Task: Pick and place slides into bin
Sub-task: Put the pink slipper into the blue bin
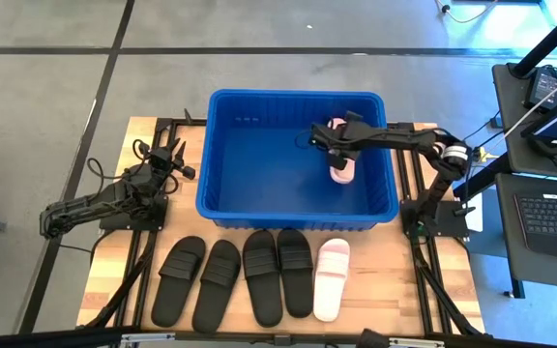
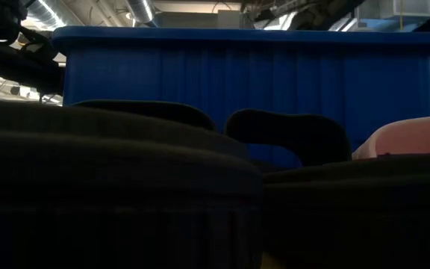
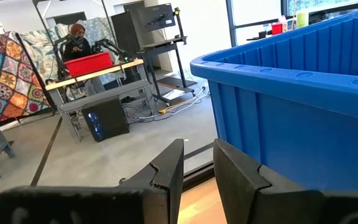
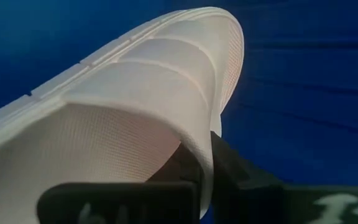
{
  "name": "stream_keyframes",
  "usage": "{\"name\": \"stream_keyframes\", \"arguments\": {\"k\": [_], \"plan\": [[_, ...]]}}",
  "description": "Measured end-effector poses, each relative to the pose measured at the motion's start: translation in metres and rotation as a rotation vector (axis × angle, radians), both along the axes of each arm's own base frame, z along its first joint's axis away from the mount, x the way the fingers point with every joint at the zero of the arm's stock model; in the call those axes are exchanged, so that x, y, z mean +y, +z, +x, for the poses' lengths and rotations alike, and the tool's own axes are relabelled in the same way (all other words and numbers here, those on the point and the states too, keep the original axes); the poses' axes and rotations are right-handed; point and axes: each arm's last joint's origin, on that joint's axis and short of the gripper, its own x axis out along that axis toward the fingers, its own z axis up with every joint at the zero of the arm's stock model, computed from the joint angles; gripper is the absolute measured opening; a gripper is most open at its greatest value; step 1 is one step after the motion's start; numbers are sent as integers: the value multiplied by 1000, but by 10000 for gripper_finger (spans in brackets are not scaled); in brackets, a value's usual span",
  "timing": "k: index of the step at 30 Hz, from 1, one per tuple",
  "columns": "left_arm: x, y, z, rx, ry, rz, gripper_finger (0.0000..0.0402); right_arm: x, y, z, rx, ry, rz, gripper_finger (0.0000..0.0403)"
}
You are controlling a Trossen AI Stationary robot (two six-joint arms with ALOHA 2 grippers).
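The blue bin (image 1: 222, 208) stands mid-table. My right gripper (image 1: 333, 145) reaches into it from the right and is shut on a pale pink-white slide (image 1: 342, 168), which fills the right wrist view (image 4: 135, 93). Several black slides (image 1: 219, 285) and one pale slide (image 1: 332, 278) lie soles down in a row on the table in front of the bin. In the low view they show as black slides (image 2: 290, 134) and a pale slide (image 2: 409, 138). My left gripper (image 3: 197, 174) waits at the table's left, level, its fingers a little apart with nothing between them. My right gripper pinches the pale slide's wide strap at its edge (image 4: 199, 155), one finger under the strap and one outside it. The fingers slant down into the bin from the right. The slide hangs in front of them over the bin's floor; whether it touches the floor I cannot tell.
The bin's rim and sloping walls (image 3: 278, 93) stand close beside my left gripper. Desks with a laptop (image 1: 549, 213) stand off the table's right. A person sits far back in the room (image 3: 76, 37).
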Motion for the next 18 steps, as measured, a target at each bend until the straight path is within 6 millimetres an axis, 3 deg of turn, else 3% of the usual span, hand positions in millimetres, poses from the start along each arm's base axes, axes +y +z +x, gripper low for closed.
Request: {"name": "stream_keyframes", "arguments": {"k": [9, 18], "plan": [[0, 0, 0, 0, 1, 0, 82, -12, -29, -24, 70, -18, 75, 12], [1, 0, -2, 4, 60, 3, 82, -17, -53, -36, 103, 52, 79, 12]]}}
